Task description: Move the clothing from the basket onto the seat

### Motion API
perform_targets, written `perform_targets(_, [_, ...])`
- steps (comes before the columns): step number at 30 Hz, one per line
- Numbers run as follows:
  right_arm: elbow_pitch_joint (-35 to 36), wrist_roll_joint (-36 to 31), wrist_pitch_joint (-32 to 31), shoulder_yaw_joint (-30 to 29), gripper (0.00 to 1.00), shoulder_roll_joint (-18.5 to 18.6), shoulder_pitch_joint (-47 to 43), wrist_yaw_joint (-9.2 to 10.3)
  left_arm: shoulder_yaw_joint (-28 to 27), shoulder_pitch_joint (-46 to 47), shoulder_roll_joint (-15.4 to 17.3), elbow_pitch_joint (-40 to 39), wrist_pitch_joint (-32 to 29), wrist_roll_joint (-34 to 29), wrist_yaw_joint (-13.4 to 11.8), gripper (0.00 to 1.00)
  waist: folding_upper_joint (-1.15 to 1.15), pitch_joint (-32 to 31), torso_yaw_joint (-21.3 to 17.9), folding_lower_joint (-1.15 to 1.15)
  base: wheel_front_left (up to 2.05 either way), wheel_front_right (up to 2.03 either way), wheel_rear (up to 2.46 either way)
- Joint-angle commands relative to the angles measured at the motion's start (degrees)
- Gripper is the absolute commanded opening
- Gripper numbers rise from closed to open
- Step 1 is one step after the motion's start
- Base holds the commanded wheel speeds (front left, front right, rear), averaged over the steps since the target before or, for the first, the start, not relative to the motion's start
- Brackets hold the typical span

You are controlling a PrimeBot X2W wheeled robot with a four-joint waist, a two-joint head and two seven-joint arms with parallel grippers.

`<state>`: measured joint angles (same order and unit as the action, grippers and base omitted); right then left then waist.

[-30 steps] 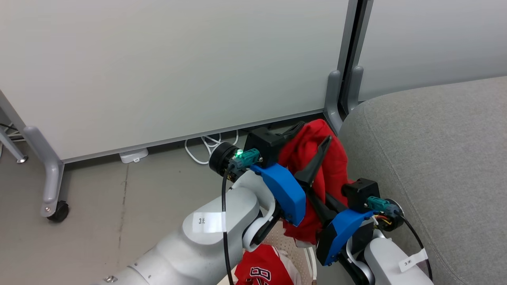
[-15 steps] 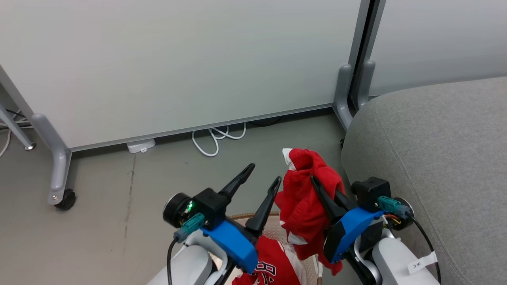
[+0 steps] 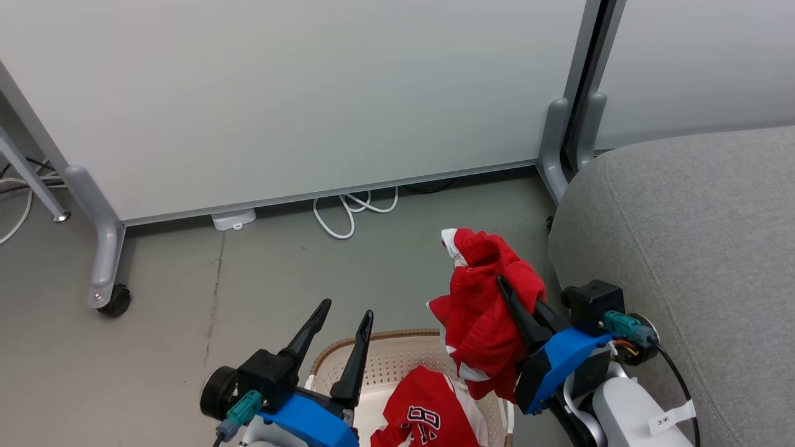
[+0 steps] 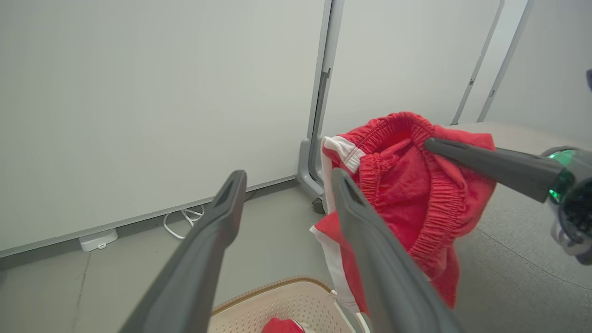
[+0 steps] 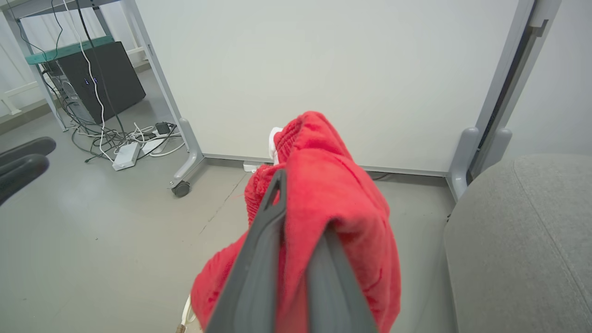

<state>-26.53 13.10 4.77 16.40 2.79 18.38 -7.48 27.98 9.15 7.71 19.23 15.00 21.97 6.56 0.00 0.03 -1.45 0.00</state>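
We see one red jersey (image 3: pixel 425 417) in the basket (image 3: pixel 372 340), number facing up. Our right gripper (image 3: pixel 506 288) is pinching the red shorts (image 3: pixel 478 310), which hang lengthwise above the basket's right rim, waistband up, near the seat (image 3: pixel 683 236). Our left gripper (image 3: pixel 346 309) is spread.

1. Basket (image 3: pixel 397 335): on the floor (image 3: pixel 186 347), left of the seat (image 3: pixel 695 248), before the partition (image 3: pixel 310 93).
2. Upper garment (image 3: pixel 428 413): inside the basket.
3. Lower garment (image 3: pixel 478 316): pinched in the right gripper (image 3: pixel 506 290), above the basket's right rim, just beside the seat.
4. Left gripper (image 3: pixel 347 308): over the basket's left rim, fingers apart.
5. Cable (image 3: pixel 348 214): on the floor at the partition's foot.
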Motion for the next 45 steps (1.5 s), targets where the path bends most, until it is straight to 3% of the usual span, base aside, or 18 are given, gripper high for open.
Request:
perform_targets(1, [0.41,-0.33,-0.04,-0.28,0.0,0.19,-0.86,-0.03,-1.08,-1.05,-0.32,-0.37,0.27,-0.89,0.31,1.0,0.0,0.0,0.11,0.0,0.0,0.0,0.0])
perform_targets(10, [0.96,-0.4,-0.49,-0.91,0.0,0.19,-1.03,-0.03,-4.39,-2.87,-1.71,-0.55,0.27,-4.15,0.94,1.0,0.0,-0.12,0.51,0.0,0.0,0.0,0.0])
perform_targets(22, [1.38,-0.1,-0.73,-0.64,0.0,0.19,-0.99,-0.03,-4.8,-3.25,-1.92,-0.84,0.28,-4.48,0.91,1.0,0.0,-0.23,-1.24,0.0,0.0,0.0,0.0])
perform_targets(32, [2.38,-0.89,-0.96,-0.85,0.0,0.19,-0.69,-0.03,-4.6,-2.54,-1.57,-1.84,0.27,-4.75,0.92,1.0,0.0,0.91,-8.13,0.0,0.0,0.0,0.0])
perform_targets(45, [3.16,-1.38,-1.17,-1.41,0.0,0.17,-0.86,-0.03,-3.81,-1.74,-1.39,-2.67,0.27,-4.89,0.93,1.0,0.0,2.36,-20.28,0.0,0.0,0.0,0.0])
